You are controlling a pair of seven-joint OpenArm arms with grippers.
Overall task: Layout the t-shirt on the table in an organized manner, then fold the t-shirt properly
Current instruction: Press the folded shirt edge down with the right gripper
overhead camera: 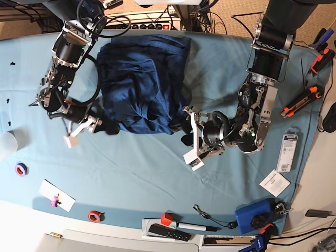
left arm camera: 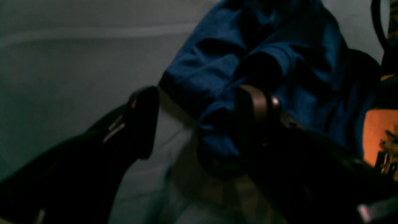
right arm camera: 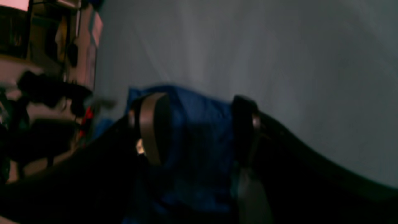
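The dark navy t-shirt lies bunched and creased on the teal-covered table, at its far middle. My left gripper is at the shirt's near right corner. In the left wrist view the left gripper is open, with a fold of the shirt lying between the jaws against the right finger. My right gripper is at the shirt's near left edge. In the right wrist view the right gripper is open, and the blue fabric fills the gap between the jaws.
Orange-handled tools lie at the right edge, with white cards and a blue box nearer the front. Tape rolls lie at the left. A remote lies at the front edge. A power strip is behind the shirt.
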